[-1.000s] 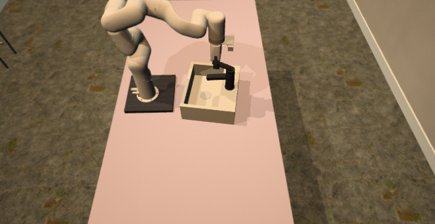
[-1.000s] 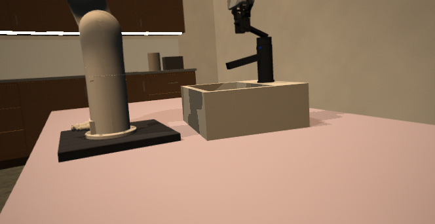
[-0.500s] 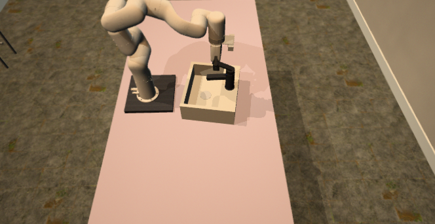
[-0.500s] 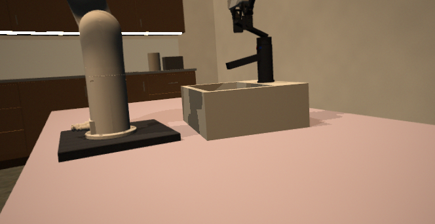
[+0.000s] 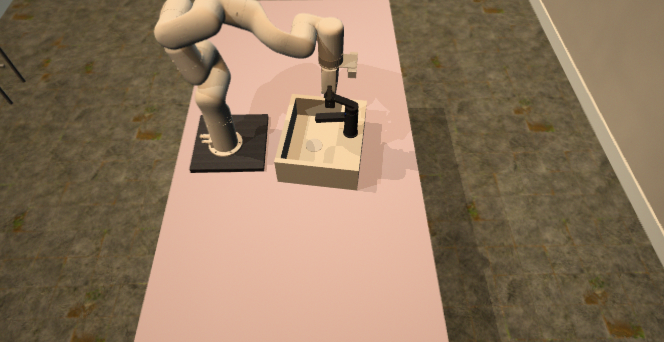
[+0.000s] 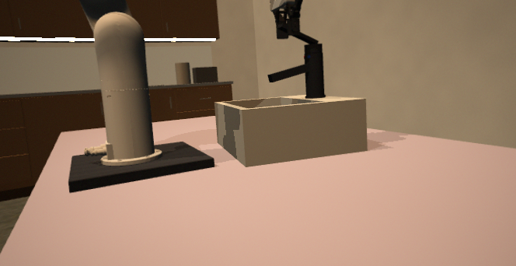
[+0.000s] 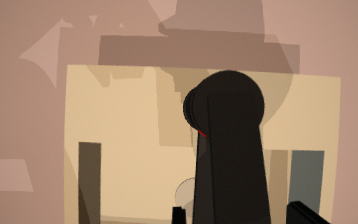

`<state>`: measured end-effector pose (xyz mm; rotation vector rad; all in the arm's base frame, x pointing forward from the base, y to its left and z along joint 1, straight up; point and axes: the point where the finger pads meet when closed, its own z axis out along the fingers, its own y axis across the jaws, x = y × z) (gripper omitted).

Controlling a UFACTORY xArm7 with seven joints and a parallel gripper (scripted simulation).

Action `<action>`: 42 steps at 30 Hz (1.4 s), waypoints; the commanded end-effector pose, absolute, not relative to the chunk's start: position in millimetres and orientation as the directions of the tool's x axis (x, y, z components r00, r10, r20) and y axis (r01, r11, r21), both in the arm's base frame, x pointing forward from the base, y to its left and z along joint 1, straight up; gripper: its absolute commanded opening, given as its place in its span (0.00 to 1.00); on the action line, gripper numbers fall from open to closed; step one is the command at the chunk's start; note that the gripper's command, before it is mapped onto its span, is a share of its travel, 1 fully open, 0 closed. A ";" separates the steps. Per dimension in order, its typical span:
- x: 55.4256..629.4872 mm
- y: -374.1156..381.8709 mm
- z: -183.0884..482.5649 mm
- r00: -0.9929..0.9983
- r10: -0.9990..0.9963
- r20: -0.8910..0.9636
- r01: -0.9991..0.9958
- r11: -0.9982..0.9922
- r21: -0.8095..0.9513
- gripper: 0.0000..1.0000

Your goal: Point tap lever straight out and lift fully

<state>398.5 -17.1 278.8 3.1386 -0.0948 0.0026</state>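
Note:
A black mixer tap (image 5: pixel 351 123) stands on the back rim of a beige sink box (image 5: pixel 320 143). Its spout (image 5: pixel 330 116) reaches out over the basin. The lever (image 5: pixel 342 100) slopes upward from the tap's top, in line with the spout. In the exterior view the lever (image 6: pixel 302 36) is raised above the spout (image 6: pixel 285 73). My gripper (image 5: pixel 329 99) hangs straight down at the lever's free end, also seen in the exterior view (image 6: pixel 287 29). In the wrist view the lever (image 7: pixel 230 165) runs between my open fingers, with small gaps on both sides. The spout is hidden under the lever there.
The sink box stands on a pink table (image 5: pixel 300 248), next to my arm's dark base plate (image 5: pixel 229 143). A round drain (image 5: pixel 314 145) marks the basin floor. Kitchen cabinets and a counter (image 6: pixel 186 88) stand behind the table.

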 end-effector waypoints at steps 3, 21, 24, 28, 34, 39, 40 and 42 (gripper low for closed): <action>399.4 -17.1 280.6 0.998 -0.060 0.006 -0.060 -0.998 0.001 0.67; 399.4 -17.1 280.7 0.998 -0.060 0.006 -0.060 -0.998 0.001 0.67; 399.4 -17.1 281.9 0.998 -0.060 0.006 -0.060 -0.998 0.001 0.67; 399.4 -17.1 286.0 0.998 -0.060 0.006 -0.060 -0.998 0.001 0.67; 399.3 -17.1 293.3 0.998 -0.060 0.006 -0.060 -0.998 0.001 0.67; 399.2 -17.1 306.1 0.998 -0.060 0.006 -0.060 -0.998 0.001 0.67; 399.2 -17.1 309.0 0.998 -0.060 0.006 -0.060 -0.998 0.001 0.67; 399.2 -17.1 315.0 0.998 -0.060 0.006 -0.060 -0.998 0.001 0.67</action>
